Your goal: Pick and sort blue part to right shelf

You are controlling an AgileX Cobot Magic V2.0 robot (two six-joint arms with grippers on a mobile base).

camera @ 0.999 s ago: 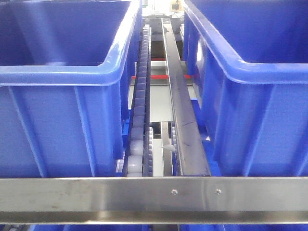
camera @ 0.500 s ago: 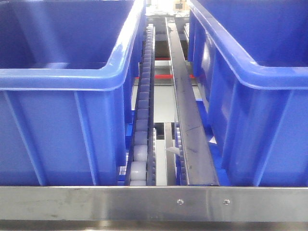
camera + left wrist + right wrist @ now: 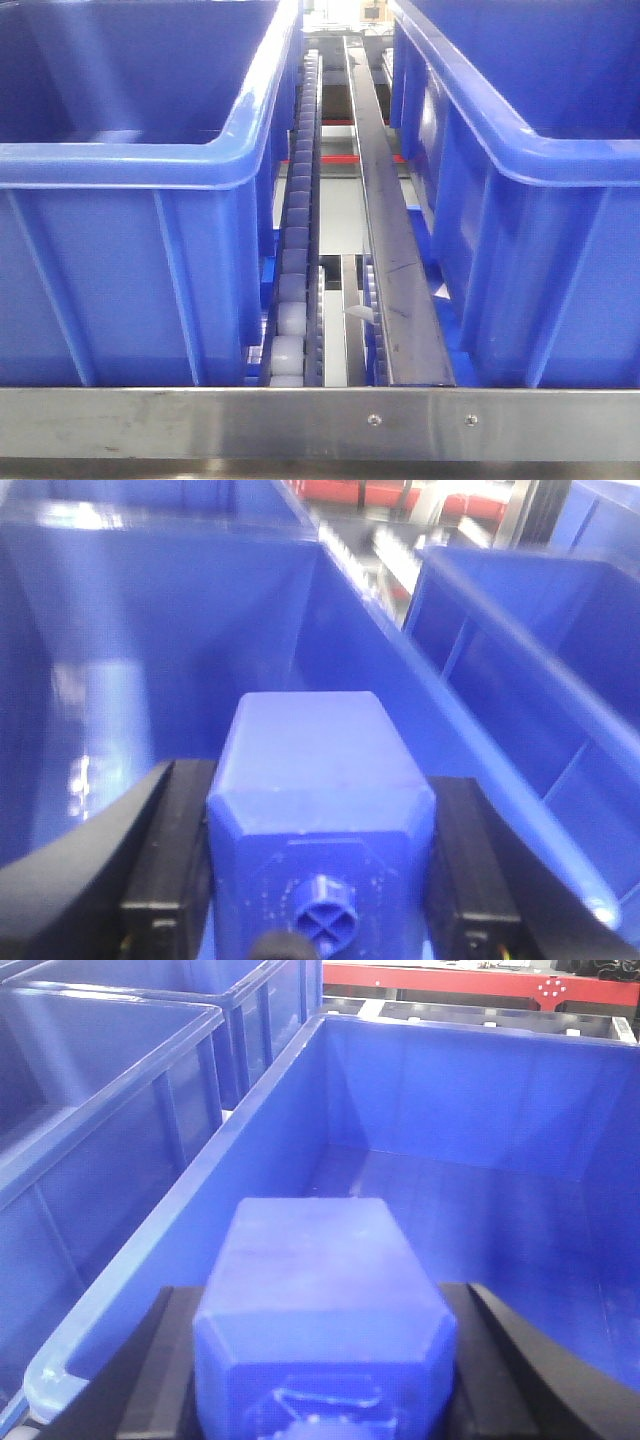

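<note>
Left gripper [image 3: 320, 785] clamps a blue part [image 3: 315, 755] over a tub [image 3: 150, 630]; right gripper [image 3: 322, 1300] clamps a second part [image 3: 315, 1255] over another tub [image 3: 480, 1110]. Advisable: lower each inside the walls before releasing.

Left blue part [image 3: 318, 780] and right blue part [image 3: 320, 1290] run off the bottom edge, the left wrist view blurred

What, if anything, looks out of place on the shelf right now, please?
Nothing clearly wrong. The left tub and right tub look intact. Only oddity: a small pale scrap lies in the gap between the roller lane and the steel divider; I cannot tell what it is.
</note>
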